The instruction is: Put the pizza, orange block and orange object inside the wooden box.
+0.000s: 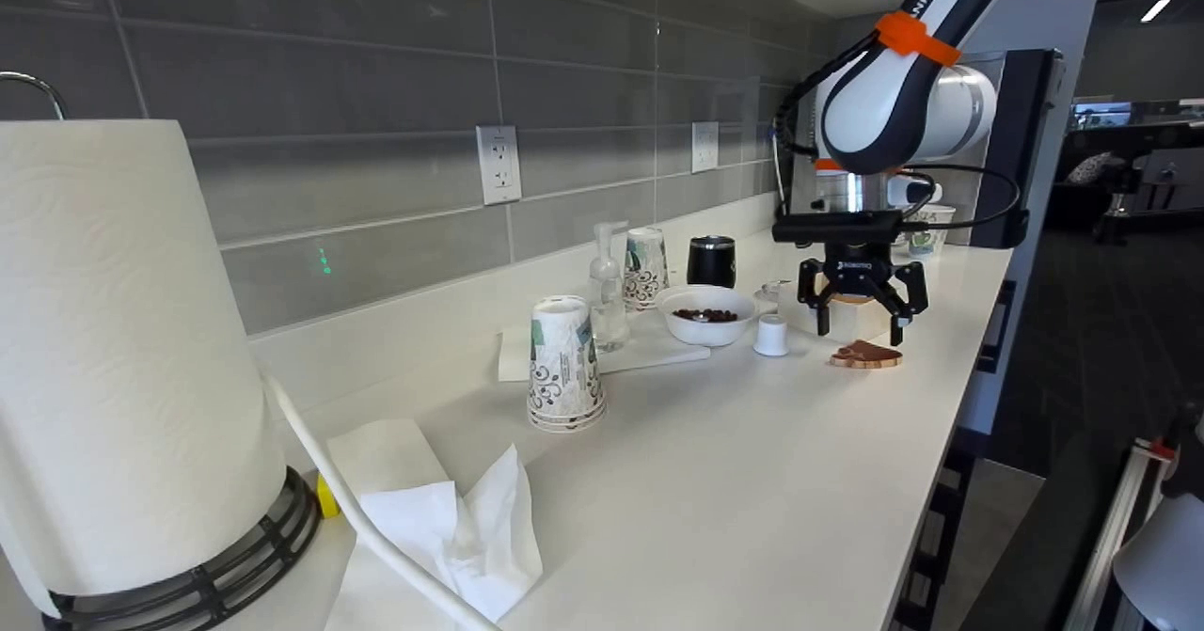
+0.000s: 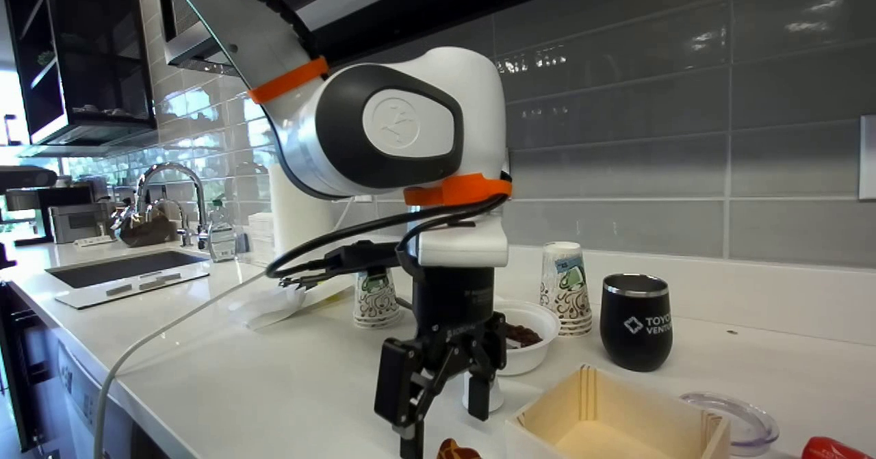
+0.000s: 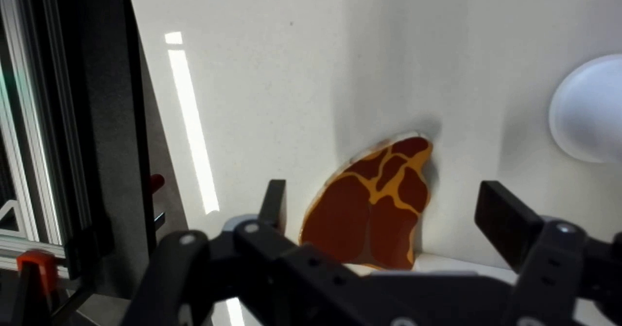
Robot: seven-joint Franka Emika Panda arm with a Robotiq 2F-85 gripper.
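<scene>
The pizza is a thin toy piece with dark red patches and orange veins, flat on the counter in both exterior views (image 1: 865, 356) (image 2: 457, 449) and in the wrist view (image 3: 369, 209). My gripper (image 1: 860, 326) is open and empty above it. In the wrist view the fingertips (image 3: 384, 209) stand apart on either side of the pizza; its near end is hidden by the gripper. The wooden box (image 2: 643, 404) is pale, shallow and open-topped, beside the gripper; its visible floor is bare, and its near part is cut off. I cannot make out an orange block or another orange object.
A small white cup (image 1: 771, 335) stands upside down near the box. A white bowl (image 1: 707, 331) with dark pieces, paper cups (image 1: 564, 368), a black mug (image 2: 636, 329) and a clear lid (image 2: 739, 421) stand around. A red thing (image 2: 829, 449) lies right of the box.
</scene>
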